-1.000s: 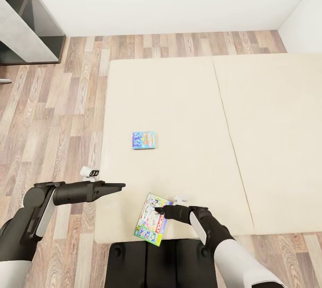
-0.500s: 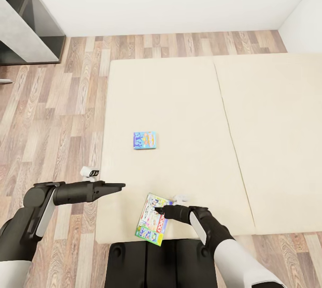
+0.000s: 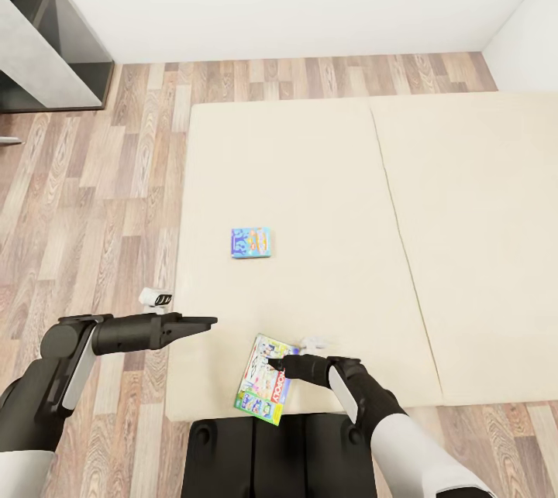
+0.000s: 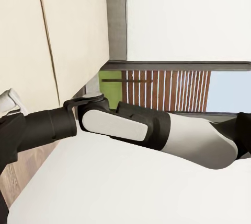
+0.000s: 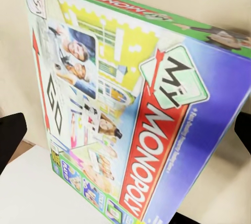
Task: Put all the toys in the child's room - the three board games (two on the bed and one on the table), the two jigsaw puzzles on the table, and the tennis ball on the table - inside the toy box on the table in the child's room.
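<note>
The right gripper [image 3: 280, 364], jaws spread wide, straddles the green-and-blue Monopoly board game box [image 3: 263, 379] overhanging the cream bed's [image 3: 310, 173] near edge, where a poor clamp could tip it to the floor; the left gripper's [image 3: 203, 321] opening cannot be judged.

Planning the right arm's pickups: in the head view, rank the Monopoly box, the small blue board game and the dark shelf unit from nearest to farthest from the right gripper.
1. Monopoly box, at the bed's near edge, right at the right gripper.
2. Small blue board game, farther up the bed.
3. Dark shelf unit, far left by the wall.
</note>
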`<state>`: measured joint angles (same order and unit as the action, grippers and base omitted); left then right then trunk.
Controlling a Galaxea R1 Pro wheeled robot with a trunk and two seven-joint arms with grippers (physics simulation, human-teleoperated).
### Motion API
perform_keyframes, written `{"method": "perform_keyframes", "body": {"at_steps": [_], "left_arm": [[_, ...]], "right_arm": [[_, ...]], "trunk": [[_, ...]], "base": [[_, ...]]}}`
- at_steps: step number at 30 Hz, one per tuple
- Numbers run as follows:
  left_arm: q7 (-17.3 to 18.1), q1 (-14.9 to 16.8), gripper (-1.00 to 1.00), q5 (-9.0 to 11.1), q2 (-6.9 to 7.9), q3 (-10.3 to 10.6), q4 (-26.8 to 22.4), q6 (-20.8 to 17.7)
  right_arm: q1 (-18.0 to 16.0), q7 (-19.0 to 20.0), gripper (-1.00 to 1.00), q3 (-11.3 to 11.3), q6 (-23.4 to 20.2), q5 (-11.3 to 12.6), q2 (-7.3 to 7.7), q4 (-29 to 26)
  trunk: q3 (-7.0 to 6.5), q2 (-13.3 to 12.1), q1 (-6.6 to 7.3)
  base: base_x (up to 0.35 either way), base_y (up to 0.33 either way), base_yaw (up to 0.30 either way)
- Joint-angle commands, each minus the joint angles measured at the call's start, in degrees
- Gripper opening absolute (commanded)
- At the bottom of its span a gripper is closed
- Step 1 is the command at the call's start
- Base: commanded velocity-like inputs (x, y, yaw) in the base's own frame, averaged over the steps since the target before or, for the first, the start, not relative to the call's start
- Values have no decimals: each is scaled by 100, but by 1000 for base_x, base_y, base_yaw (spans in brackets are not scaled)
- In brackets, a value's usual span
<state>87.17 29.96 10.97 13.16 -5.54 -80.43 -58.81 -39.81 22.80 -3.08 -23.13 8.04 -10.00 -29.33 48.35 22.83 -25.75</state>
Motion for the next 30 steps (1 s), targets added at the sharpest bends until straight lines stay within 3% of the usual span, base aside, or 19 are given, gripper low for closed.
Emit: {"method": "perform_keyframes", "body": {"at_steps": [1,30], "left_arm": [[18,1,100,2,2,1,-1,-61],[19,1,100,2,7,1,-4,-61]], "right_arm": [[-1,-12,100,-5,-41,54,0,-6],[-1,-12,100,-8,-30,17,0,32]], "trunk": [[6,9,-3],[6,9,-3]], "base": [[0,0,0],[0,18,0]]}}
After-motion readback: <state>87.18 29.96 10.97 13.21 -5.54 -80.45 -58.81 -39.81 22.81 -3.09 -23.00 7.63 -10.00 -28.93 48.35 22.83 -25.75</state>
